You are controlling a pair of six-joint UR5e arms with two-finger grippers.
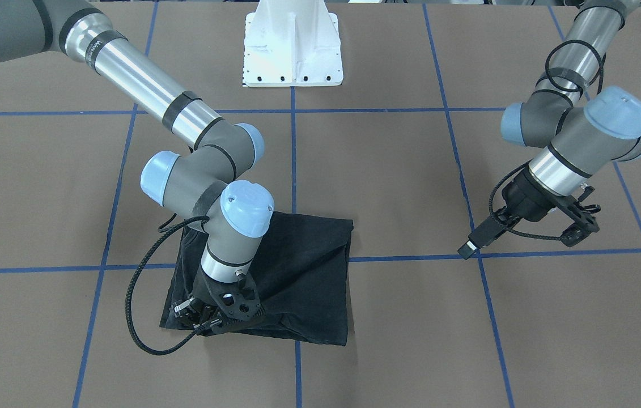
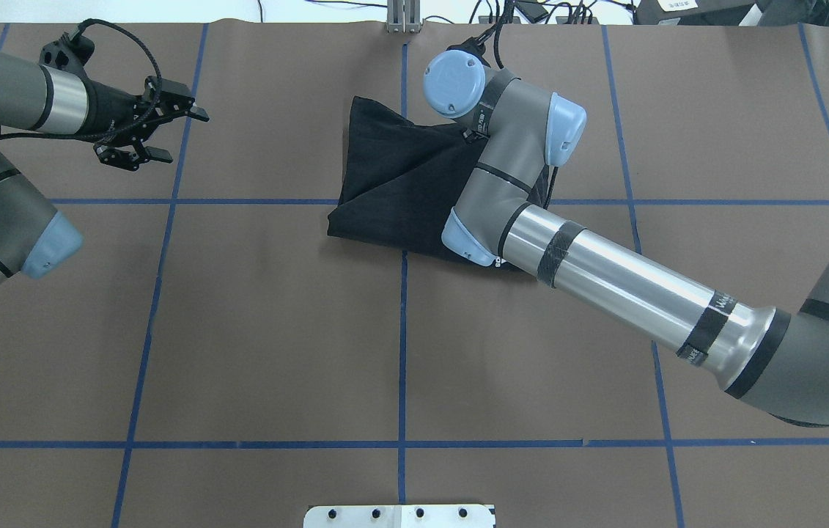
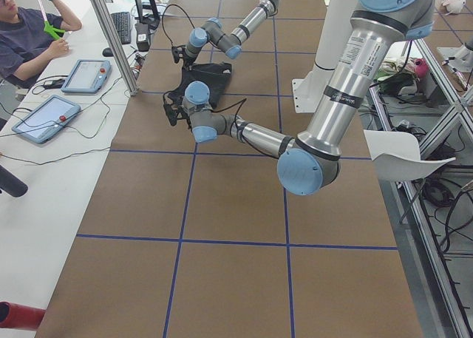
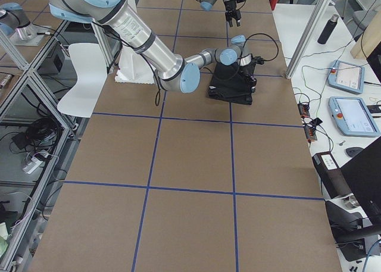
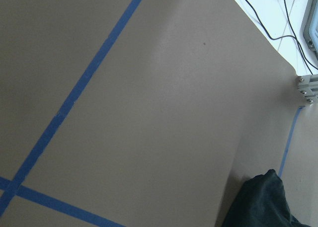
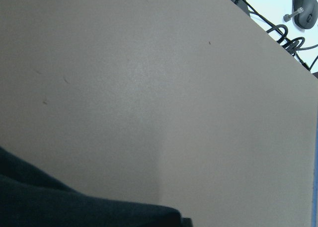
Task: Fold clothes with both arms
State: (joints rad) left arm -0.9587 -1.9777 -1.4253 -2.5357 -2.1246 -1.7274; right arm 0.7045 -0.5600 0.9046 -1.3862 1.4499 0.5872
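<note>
The black T-shirt (image 1: 309, 272) lies folded in a rough rectangle on the brown table, its graphic hidden. It also shows in the overhead view (image 2: 392, 176). My right gripper (image 1: 204, 320) is low at the shirt's corner nearest the operators' side and looks shut on the cloth there. A diagonal crease runs toward it. In the overhead view the right wrist hides that gripper. Black cloth fills the bottom of the right wrist view (image 6: 49, 202). My left gripper (image 2: 179, 134) is open and empty, far off to the shirt's side above bare table; it also shows in the front-facing view (image 1: 584, 224).
The white pedestal base (image 1: 292, 51) stands at the robot's side of the table. Blue tape lines (image 2: 402, 330) cross the brown cover. An operator (image 3: 29, 35) sits at a side table with tablets (image 3: 44, 120). A white chair (image 4: 83, 75) stands behind the robot.
</note>
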